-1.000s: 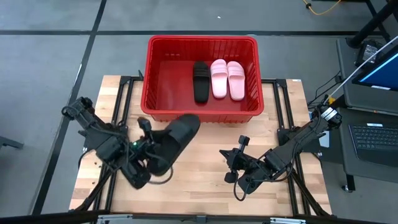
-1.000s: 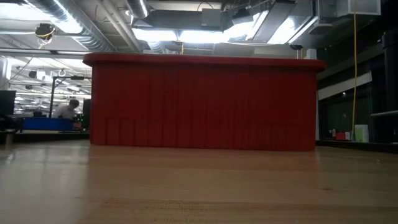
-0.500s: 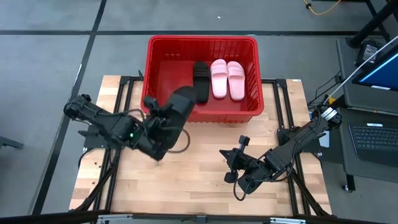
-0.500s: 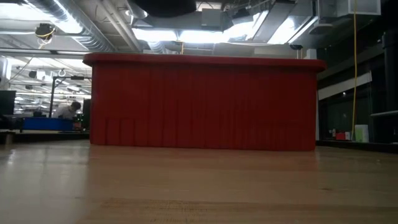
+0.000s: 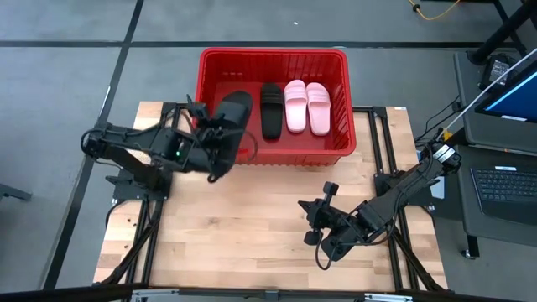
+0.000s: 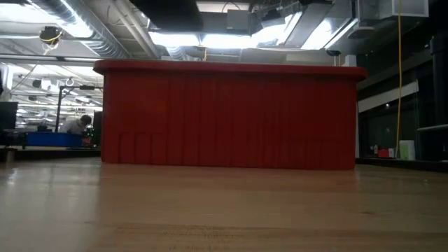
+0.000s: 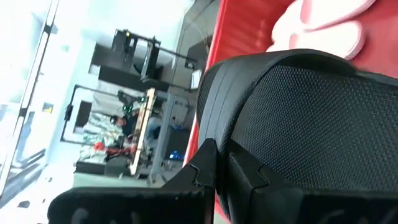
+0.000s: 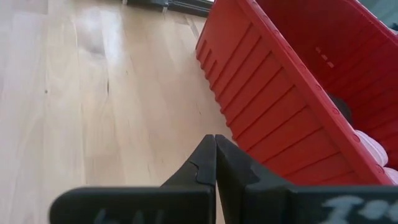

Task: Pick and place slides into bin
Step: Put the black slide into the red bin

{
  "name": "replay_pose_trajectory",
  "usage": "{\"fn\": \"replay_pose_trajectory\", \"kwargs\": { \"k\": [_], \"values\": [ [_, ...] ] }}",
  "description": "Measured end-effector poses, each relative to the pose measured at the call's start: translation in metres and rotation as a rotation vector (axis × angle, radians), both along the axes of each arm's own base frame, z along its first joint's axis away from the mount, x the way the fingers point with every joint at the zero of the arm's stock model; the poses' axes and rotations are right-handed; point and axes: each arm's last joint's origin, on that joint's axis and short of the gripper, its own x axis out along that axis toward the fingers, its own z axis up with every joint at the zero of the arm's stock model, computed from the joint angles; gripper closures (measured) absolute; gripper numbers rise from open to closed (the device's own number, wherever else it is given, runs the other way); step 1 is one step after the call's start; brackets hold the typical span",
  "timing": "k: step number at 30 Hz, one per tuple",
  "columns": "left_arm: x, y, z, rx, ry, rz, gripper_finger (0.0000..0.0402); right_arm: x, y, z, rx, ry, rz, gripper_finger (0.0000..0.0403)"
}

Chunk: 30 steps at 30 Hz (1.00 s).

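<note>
The red bin [image 5: 210, 80] stands at the table's far edge; it also shows in the low view [image 6: 227, 115]. In it lie one black slide [image 5: 271, 109] and two pale pink slides [image 5: 295, 106] [image 5: 318, 107], side by side on their soles. My left gripper [image 5: 213, 144] is shut on the second black slide [image 5: 232, 116], held above the bin's near left part. In the left wrist view this slide [image 7: 311, 118] fills the picture, with a pink slide [image 7: 323, 25] beyond it. My right gripper [image 5: 315, 225] is shut and empty, well above the table near its right front. My left gripper pinches the black slide between its two fingers at the slide's side. The fingers come from the table's left and near side. The slide is lifted clear and sticks out past the fingers toward the far edge, tilted, over the bin's near wall.
The bin's floor has bare room to the left of the black slide [image 5: 222, 88]. The wooden table top [image 5: 252, 226] lies between the two arms. A laptop [image 5: 508, 189] and cables stand off the table's right side.
My left gripper has carried the black slide from the table's near left up and toward the far edge. The slide, clear of the table throughout, now hangs over the bin's near left part and has turned to point toward the far edge. My right arm has kept still.
</note>
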Motion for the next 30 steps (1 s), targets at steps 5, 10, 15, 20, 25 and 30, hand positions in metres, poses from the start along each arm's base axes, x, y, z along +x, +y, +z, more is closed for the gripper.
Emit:
{"fn": "replay_pose_trajectory", "kwargs": {
  "k": [5, 10, 15, 20, 25, 30],
  "values": [
    [0.0, 0.032, 0.002, -0.025, 0.079, 0.068, 0.0393, -0.002, -0.001, -0.001, -0.024, 0.026, 0.003, 0.0397],
    [0.004, 0.07, 0.012, -0.032, 0.07, 0.127, 0.0393, 0.0, -0.006, -0.002, -0.03, 0.035, -0.013, 0.0397],
    [0.012, 0.102, 0.023, -0.079, -0.001, 0.065, 0.0393, 0.004, -0.014, -0.002, -0.038, 0.044, -0.041, 0.0397],
    [0.011, 0.126, 0.03, -0.056, -0.034, 0.085, 0.0393, 0.003, -0.019, -0.004, -0.028, 0.056, -0.081, 0.0397],
    [0.008, 0.141, 0.026, -0.095, -0.075, 0.11, 0.0393, -0.001, -0.022, -0.006, -0.03, 0.079, -0.104, 0.0397],
    [0.012, 0.155, 0.004, -0.122, -0.04, 0.15, 0.0393, -0.002, -0.023, -0.007, -0.044, 0.097, -0.105, 0.0397]
  ]
}}
